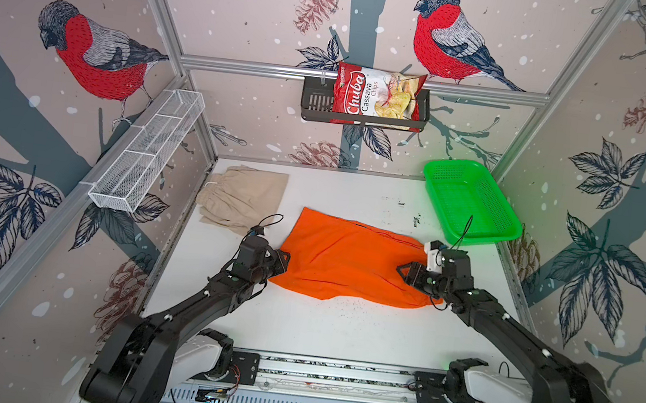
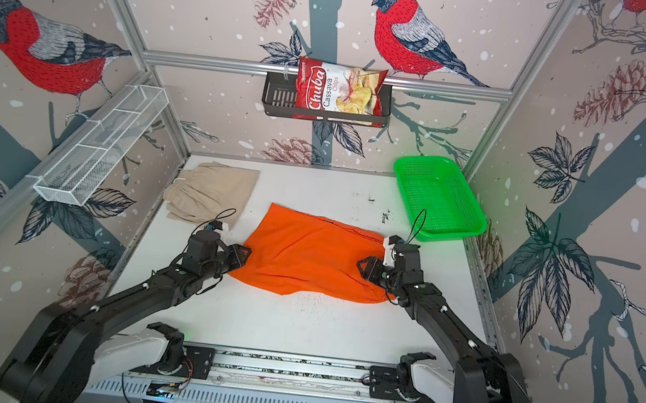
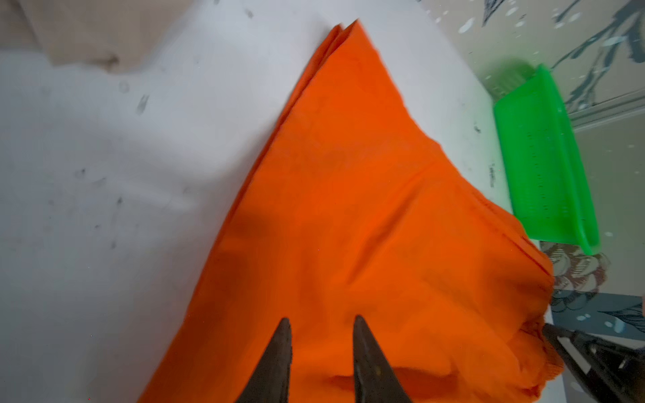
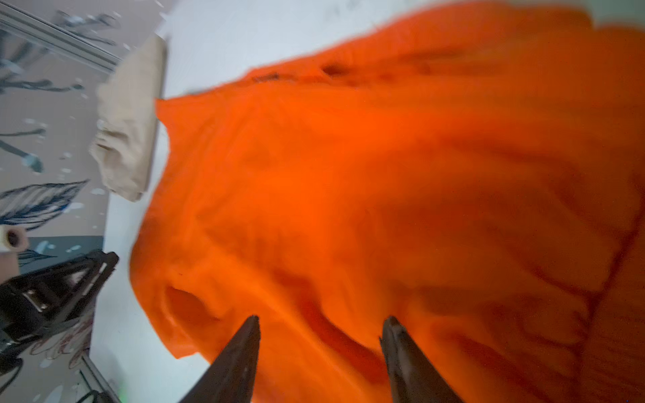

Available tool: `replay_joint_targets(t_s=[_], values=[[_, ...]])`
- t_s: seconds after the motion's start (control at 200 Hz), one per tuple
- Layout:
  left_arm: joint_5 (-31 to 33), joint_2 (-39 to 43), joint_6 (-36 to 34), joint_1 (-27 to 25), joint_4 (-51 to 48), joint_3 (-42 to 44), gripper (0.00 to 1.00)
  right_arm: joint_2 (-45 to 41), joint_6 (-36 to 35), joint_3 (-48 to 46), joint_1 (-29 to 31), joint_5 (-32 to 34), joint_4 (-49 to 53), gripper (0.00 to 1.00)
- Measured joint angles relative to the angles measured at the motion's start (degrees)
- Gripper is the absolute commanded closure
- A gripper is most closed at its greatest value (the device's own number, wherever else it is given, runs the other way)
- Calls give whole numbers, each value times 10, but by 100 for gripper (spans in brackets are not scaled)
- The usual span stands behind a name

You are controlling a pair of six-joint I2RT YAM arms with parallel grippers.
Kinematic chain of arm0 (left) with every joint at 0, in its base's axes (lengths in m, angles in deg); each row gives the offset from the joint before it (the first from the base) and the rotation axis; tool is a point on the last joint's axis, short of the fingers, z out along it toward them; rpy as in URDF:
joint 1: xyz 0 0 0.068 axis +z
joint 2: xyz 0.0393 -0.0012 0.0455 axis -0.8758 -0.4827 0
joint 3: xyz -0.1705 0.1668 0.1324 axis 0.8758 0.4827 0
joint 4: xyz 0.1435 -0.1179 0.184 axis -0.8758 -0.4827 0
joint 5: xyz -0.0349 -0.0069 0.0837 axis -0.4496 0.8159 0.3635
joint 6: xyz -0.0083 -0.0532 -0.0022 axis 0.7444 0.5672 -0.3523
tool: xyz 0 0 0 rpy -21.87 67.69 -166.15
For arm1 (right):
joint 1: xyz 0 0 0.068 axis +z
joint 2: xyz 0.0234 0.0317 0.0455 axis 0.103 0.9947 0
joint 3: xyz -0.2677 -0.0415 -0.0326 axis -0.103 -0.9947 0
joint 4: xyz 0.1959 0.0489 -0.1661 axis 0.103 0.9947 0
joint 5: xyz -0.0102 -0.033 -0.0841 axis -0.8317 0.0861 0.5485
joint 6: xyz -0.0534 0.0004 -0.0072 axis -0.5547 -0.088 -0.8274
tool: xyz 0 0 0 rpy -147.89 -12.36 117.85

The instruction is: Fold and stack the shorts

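On the white table (image 1: 297,325), the bright orange cloth shorts (image 1: 347,260) lie flat across the middle, likely spread so both ends can be taken for a fold. The folded beige cloth shorts (image 1: 242,197) sit at the far left corner. Both arms stretch forward and low, the left gripper (image 1: 284,257) at the orange pair's left edge and the right gripper (image 1: 403,271) over its right end, each with jaws apart, clamping nothing.

Top views overlook everything; both close wrist views share orange shorts (image 3: 349,216).
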Motion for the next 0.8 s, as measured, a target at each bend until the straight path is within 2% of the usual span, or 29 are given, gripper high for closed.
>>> replay_joint_targets(t_s=[0.135,0.365,0.56,0.8], values=[[2,-24,-13,-16,4,-43,68,15,2,39,2,-11,-7,43],[-8,-204,-55,-17,29,-171,70,118,4,63,39,-24,-27,43],[-32,-350,-85,-17,51,-272,71,177,3,45,42,-28,-49,44],[-50,-462,-93,19,64,-339,72,213,0,15,42,-32,-75,43]])
